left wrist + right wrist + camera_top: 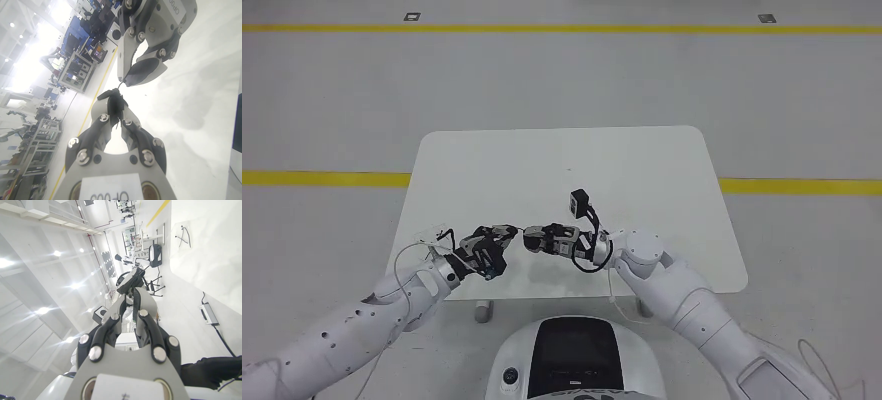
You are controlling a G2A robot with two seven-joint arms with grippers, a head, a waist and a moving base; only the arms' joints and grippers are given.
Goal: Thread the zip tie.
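Two claws are meeting tip to tip in the lower middle of the top view, over the near part of one white table. The left claw is pinching fully closed on the dark, bunched end of one black zip tie, its pads pressing together at the centre of the left wrist view. The right claw, showing at the top of that view, is also squeezing its fingertips together, gripping the thin free end of the same tie. Only a short strand is showing between the claws. The pads are covering the rest, so the tie's head is hard to make out. In the right wrist view the right claw's fingers are leaving just a thin slit and are hiding the tie. At least two spare ties are lying crossed on a clear sheet in that view's upper right; their exact number is hard to tell.
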